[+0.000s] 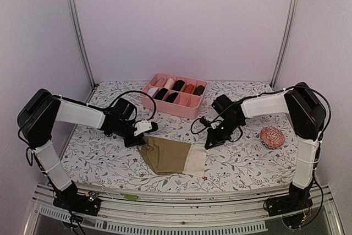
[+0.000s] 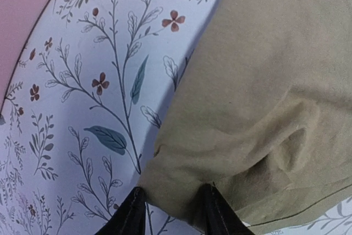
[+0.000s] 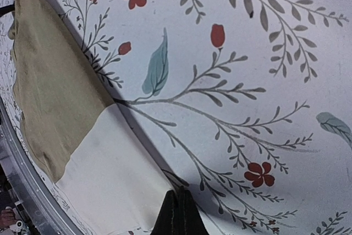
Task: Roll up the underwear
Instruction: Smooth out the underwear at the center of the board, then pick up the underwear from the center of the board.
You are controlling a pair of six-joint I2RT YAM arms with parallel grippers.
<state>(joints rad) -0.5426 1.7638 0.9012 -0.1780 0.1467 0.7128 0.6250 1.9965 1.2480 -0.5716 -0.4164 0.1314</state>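
The olive underwear [image 1: 165, 155] is straddled at its 10 o'clock corner by the left gripper [image 2: 175, 216]. The right gripper [image 3: 176, 216] is clenched at its 2 o'clock corner.

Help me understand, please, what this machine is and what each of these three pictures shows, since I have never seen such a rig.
These are two robot arms bolted at the table's near edge, each ending in a two-finger pincer. The overview picture comes from a fixed camera above and behind them. The other two come from cameras on the wrists, looking past the fingers. On the flowered table lies olive-brown underwear with a cream waistband, spread flat. Behind it stands a pink box holding rolled cloth items, and to the right sits a red-and-white ball. The left pincer straddles the cloth's corner; whether it grips, I cannot tell. The right pincer is closed at the waistband's edge, but a hold on it is not clear.
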